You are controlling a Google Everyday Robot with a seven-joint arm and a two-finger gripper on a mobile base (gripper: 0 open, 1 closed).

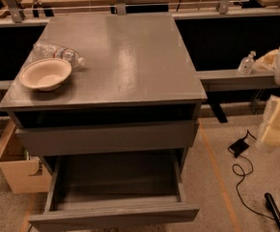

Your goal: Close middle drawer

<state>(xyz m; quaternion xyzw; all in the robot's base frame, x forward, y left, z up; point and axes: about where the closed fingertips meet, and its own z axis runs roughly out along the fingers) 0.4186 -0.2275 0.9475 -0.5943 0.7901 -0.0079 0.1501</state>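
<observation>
The middle drawer (116, 211) is pulled out wide below the upper grey front (106, 138). Its bare grey inside is open to view, and its flat front is near the bottom edge of the camera view. The lowest front is hidden under it. My gripper (277, 124) is at the far right edge, seen as cream-coloured arm parts over the floor. It is well right of the cabinet and well above the level of the open drawer. It touches nothing.
On the grey cabinet top (130, 66) are a paper bowl (45, 74) and a lying plastic bottle (58, 52) at the left. A cardboard box (21, 175) stands left of the cabinet. Black cables and an adapter (239, 146) lie on the floor at the right. A small bottle (246, 63) stands on a side rail.
</observation>
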